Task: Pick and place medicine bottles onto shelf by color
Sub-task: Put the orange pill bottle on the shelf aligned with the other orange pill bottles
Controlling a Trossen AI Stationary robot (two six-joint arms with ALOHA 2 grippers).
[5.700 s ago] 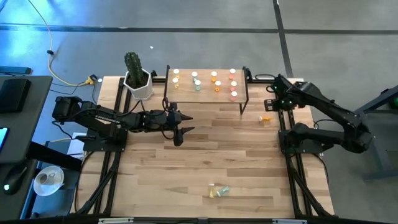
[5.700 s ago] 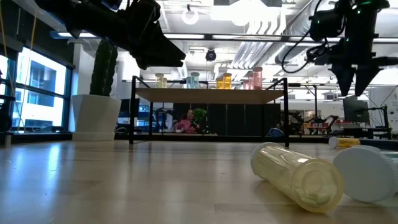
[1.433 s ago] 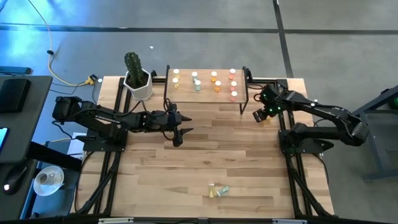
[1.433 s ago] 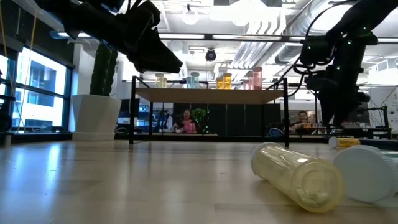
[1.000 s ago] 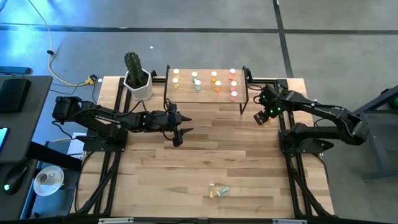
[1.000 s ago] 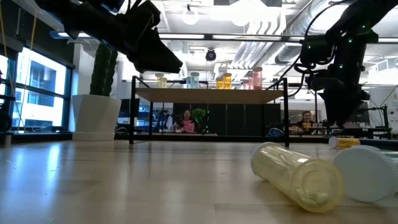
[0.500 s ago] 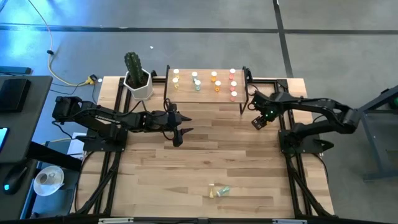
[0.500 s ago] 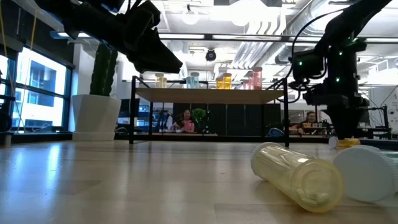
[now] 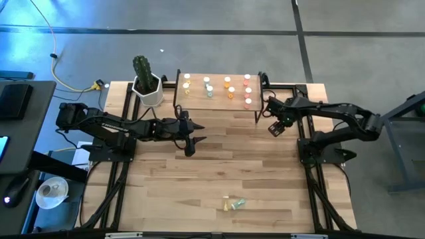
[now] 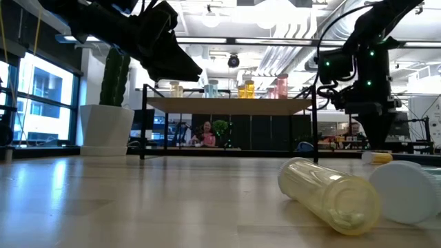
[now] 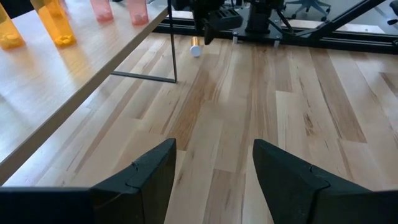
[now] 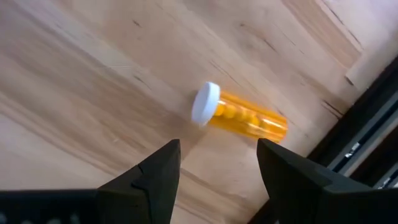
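Note:
An orange medicine bottle (image 12: pixel 245 119) with a white cap (image 12: pixel 205 102) lies on its side on the table near the shelf's right legs. It also shows in the low view (image 10: pixel 377 157). My right gripper (image 12: pixel 217 154) (image 9: pixel 274 127) hangs open just above this bottle, fingers pointing down, touching nothing. The shelf (image 9: pixel 214 103) carries several upright bottles (image 9: pixel 228 83) grouped by colour. A yellow bottle (image 9: pixel 228 206) and a green bottle (image 9: pixel 240 201) lie on their sides near the table's front edge. My left gripper (image 9: pixel 192 141) (image 11: pixel 214 158) waits open over mid-table, in front of the shelf.
A cactus in a white pot (image 9: pixel 147 89) stands left of the shelf. Black frame rails (image 9: pixel 302 143) run along the table's right side, close to the orange bottle. Bare wood lies between the shelf and the two front bottles (image 10: pixel 331 195).
My right gripper has shifted a little toward the table's left and sunk lower over the orange bottle, tipping until its fingers point nearly straight down. It has stayed open. The shelf and its bottles have shifted slightly left; the two front bottles have not moved.

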